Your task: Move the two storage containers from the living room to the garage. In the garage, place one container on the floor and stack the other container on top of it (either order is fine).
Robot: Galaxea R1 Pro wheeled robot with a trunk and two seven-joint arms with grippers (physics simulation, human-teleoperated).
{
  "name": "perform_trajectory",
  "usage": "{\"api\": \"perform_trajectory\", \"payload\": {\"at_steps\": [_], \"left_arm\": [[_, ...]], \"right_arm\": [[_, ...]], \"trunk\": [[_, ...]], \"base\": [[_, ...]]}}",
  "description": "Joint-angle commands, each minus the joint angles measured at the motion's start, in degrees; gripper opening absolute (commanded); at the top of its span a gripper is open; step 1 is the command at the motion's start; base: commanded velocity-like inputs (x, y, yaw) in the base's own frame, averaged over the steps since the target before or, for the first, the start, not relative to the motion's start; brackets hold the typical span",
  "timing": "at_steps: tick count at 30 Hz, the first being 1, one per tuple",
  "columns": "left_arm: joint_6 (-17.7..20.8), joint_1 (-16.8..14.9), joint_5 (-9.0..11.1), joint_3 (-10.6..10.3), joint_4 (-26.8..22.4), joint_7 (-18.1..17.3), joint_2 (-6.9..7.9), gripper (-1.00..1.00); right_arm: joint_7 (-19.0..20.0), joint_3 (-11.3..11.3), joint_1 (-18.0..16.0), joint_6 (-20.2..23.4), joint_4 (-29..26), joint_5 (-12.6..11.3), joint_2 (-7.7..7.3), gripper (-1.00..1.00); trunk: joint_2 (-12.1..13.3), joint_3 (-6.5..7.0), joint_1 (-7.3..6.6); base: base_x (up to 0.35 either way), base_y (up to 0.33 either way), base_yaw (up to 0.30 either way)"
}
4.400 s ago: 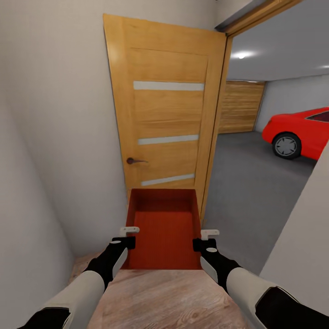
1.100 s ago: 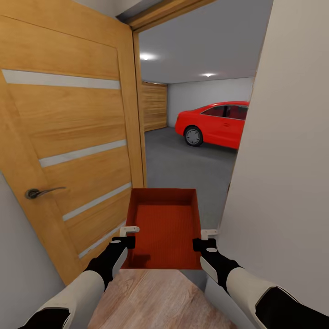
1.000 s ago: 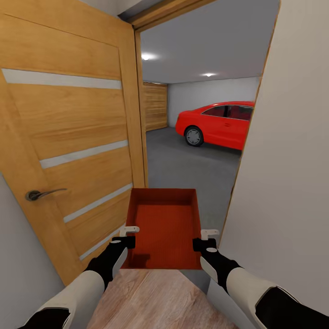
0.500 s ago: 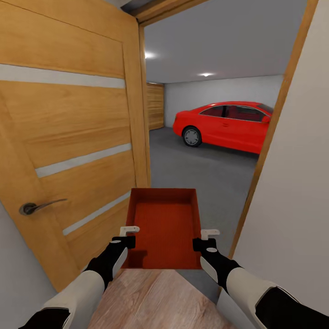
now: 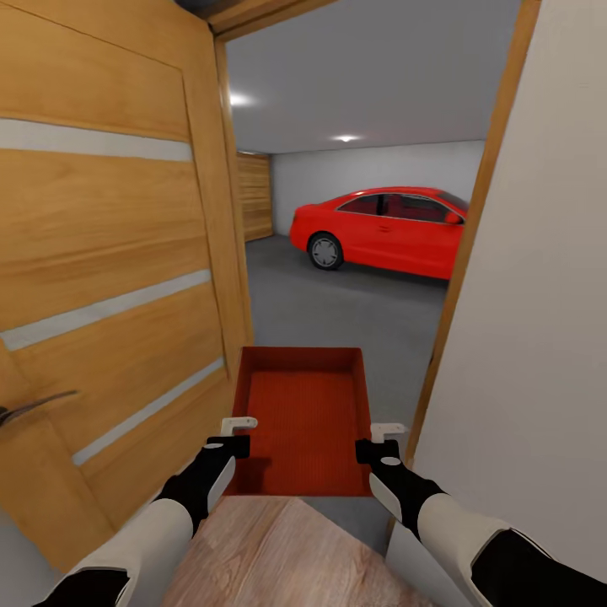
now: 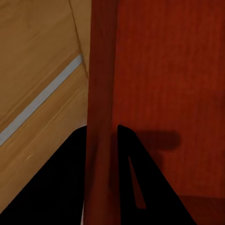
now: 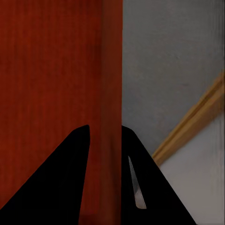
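Note:
I hold one orange-red storage container [image 5: 301,417] level in front of me, in the doorway to the garage. My left gripper [image 5: 239,432] is shut on its left wall [image 6: 100,117], a finger on each side of the thin wall. On the opposite wall [image 7: 111,93] my right gripper [image 5: 384,437] is shut the same way. The tub is empty. Past the door frame lies the garage's dark grey concrete floor [image 5: 337,308].
An open wooden door [image 5: 110,253] with pale stripes stands close on the left, its handle [image 5: 29,409] near my left arm. A white wall [image 5: 539,295] and wooden frame post [image 5: 459,270] crowd the right. A red car [image 5: 379,229] is parked deep in the garage.
The whole view has shifted: I have moved closer to the doorway and turned, so door and car slid left. The container stays held the same way in both grippers.

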Motion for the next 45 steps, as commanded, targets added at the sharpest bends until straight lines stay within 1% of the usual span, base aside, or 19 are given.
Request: {"api": "perform_trajectory", "payload": {"at_steps": [1, 6, 12, 37, 45], "left_arm": [[0.39, 0.02, -0.3, -0.28, 0.65, 0.37, 2.53, -1.0], [0.39, 0.02, -0.3, -0.29, 0.63, 0.4, 2.53, -1.0], [0.39, 0.02, -0.3, -0.29, 0.69, 0.33, 2.53, -1.0], [0.39, 0.02, -0.3, -0.29, 0.72, 0.32, 2.53, -1.0], [0.39, 0.02, -0.3, -0.29, 0.64, 0.32, 2.53, -1.0]], "right_arm": [[0.06, -0.62, -0.13, -1.84, -0.16, 0.22, 0.0, -1.0], [0.06, -0.63, -0.11, -1.84, -0.18, 0.22, 0.0, -1.0], [0.06, -0.63, -0.13, -1.84, -0.18, 0.22, 0.0, -1.0], [0.06, -0.62, -0.13, -1.84, -0.2, 0.22, 0.0, -1.0], [0.06, -0.64, -0.13, -1.84, -0.19, 0.22, 0.0, -1.0]], "trunk": [[-0.14, -0.13, 0.04], [-0.14, -0.13, 0.04], [-0.14, -0.13, 0.04], [-0.14, -0.13, 0.04], [-0.14, -0.13, 0.04]], "base": [[0.002, 0.002, -0.243], [0.0, 0.0, -0.223], [0.035, 0.032, -0.051], [0.192, 0.212, -0.001], [0.129, 0.095, -0.163]]}}
